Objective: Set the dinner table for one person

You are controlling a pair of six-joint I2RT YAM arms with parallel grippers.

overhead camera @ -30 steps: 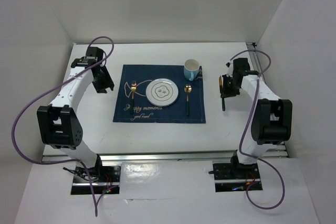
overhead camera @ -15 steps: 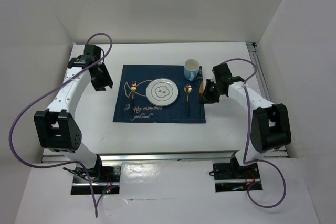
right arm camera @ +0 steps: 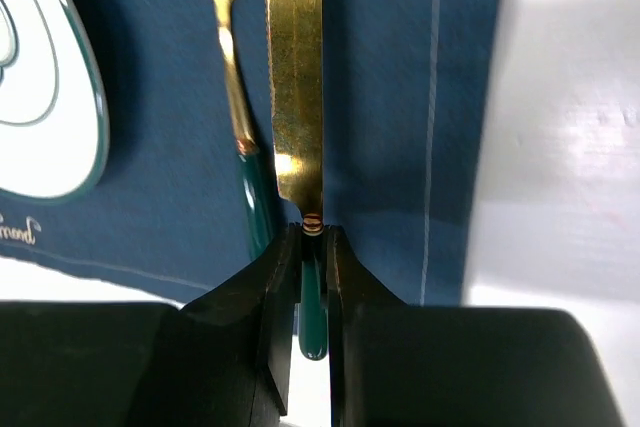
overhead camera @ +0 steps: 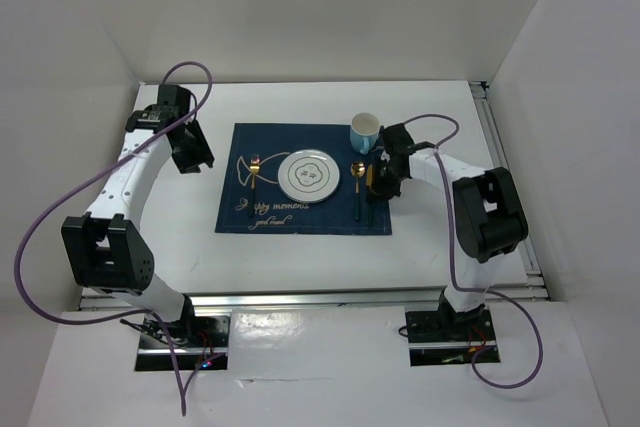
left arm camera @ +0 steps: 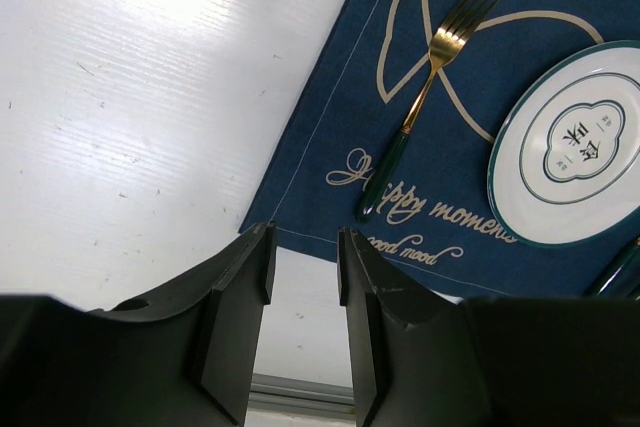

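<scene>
Fingers of the right gripper (overhead camera: pixel 373 190) hang over the placemat (overhead camera: pixel 300 219) on the white table (overhead camera: pixel 300 262). Left wrist: left gripper (left arm camera: pixel 303 267) gapes, empty. Right wrist: fingers pinch the knife (right arm camera: pixel 296 77) by its handle; released crooked, it could land on the spoon (right arm camera: pixel 228 47).

My right tool (right arm camera: pixel 312 247) and left tool (left arm camera: pixel 305 257) are matt black plastic. The knife (right arm camera: pixel 297 77) has a shiny, brushed gold metal blade and a glossy green handle; the spoon (right arm camera: pixel 228 47) and fork (left arm camera: pixel 447 44) look alike. The placemat (right arm camera: pixel 380 97) is matt blue woven cloth. The plate (right arm camera: pixel 40 97) is glossy white glaze. The counter (left arm camera: pixel 130 97) is white, finely ribbed, faintly shiny, lightly scuffed.
</scene>
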